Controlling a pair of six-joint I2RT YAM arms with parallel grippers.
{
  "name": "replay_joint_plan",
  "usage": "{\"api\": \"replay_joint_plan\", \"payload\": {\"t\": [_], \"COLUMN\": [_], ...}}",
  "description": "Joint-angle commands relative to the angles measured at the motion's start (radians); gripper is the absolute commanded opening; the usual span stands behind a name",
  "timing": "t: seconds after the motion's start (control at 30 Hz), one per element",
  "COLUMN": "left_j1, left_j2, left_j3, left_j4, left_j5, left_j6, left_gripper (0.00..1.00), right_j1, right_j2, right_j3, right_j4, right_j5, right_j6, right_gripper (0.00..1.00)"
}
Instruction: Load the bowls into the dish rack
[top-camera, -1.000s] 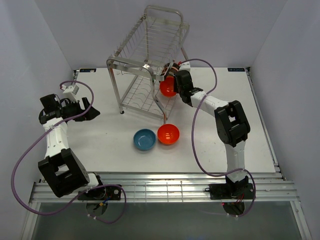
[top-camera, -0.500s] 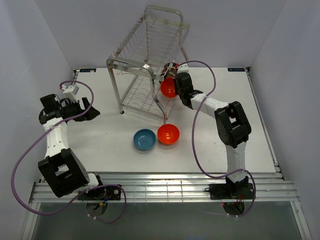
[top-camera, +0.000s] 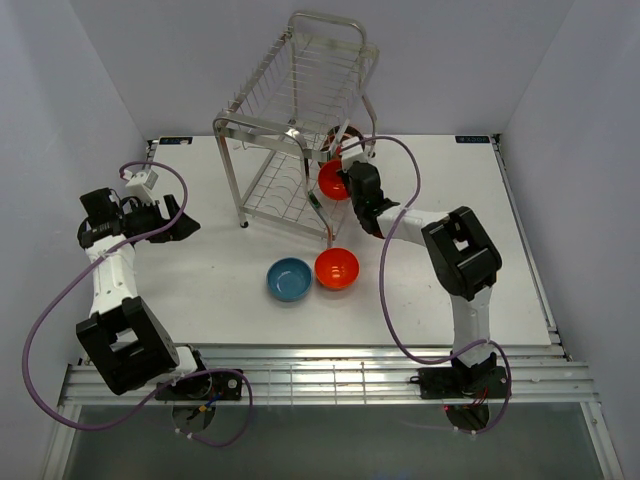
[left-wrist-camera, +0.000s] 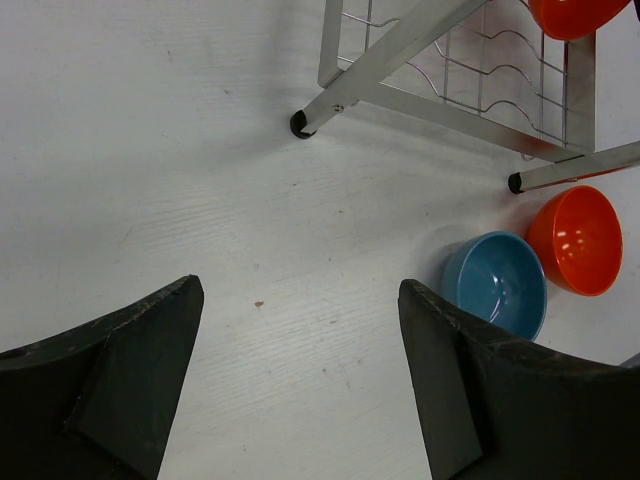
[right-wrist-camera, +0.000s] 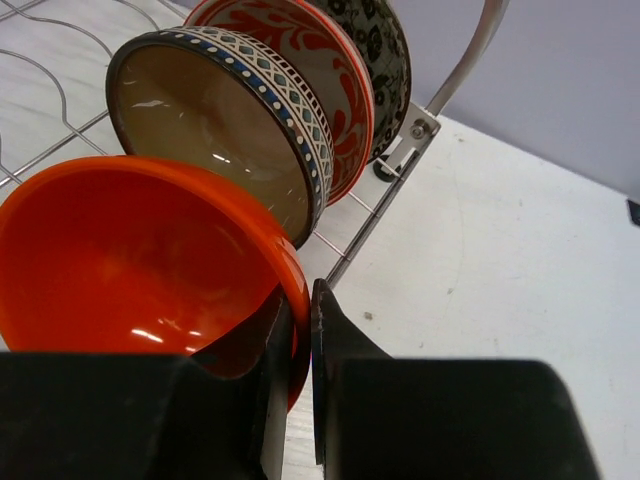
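Note:
My right gripper (right-wrist-camera: 298, 330) is shut on the rim of an orange bowl (right-wrist-camera: 130, 260) and holds it on edge over the dish rack's lower tier (right-wrist-camera: 60, 95), next to a white-and-blue patterned bowl with a tan-brown inside (right-wrist-camera: 215, 125), a red-and-white bowl (right-wrist-camera: 320, 70) and a grey patterned bowl (right-wrist-camera: 385, 50) standing in the slots. In the top view that held bowl (top-camera: 330, 178) sits at the silver rack's (top-camera: 300, 100) right side. A blue bowl (top-camera: 289, 278) and a second orange bowl (top-camera: 337, 267) lie on the table in front of the rack. My left gripper (left-wrist-camera: 300, 345) is open and empty, far left.
The rack's front legs (left-wrist-camera: 298, 124) stand on the white table (top-camera: 200, 270). White walls enclose the table on the left, back and right. Purple cables loop beside both arms.
My right gripper has moved the orange bowl a little left and deeper into the rack's lower tier, towards the standing bowls. The left arm has not moved.

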Motion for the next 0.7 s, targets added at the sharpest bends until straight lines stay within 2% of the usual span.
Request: {"api": "replay_joint_plan", "payload": {"t": [0.0,0.2,0.67], "left_j1": [0.007,0.007,0.007], "left_j2": [-0.019,-0.017,-0.010], "left_j3": [0.008,0.006,0.004], "left_j4": [0.013,0.015,0.021], "left_j5": [0.020,0.018,0.006], "left_j6": [0.006,0.007,0.010], "left_gripper": [0.89,0.89,0.90], "right_j1": [0.012,0.032,0.040], "right_j2": [-0.029,-0.014,0.068], "right_j3": [-0.022,-0.092,-0.066], "right_j4": [0.220,0.408,0.509], "right_j5": [0.058,0.098,0.114], "right_j6": [-0.115,-0.215,-0.273], "right_gripper": [0.08,0.08,0.08]}}
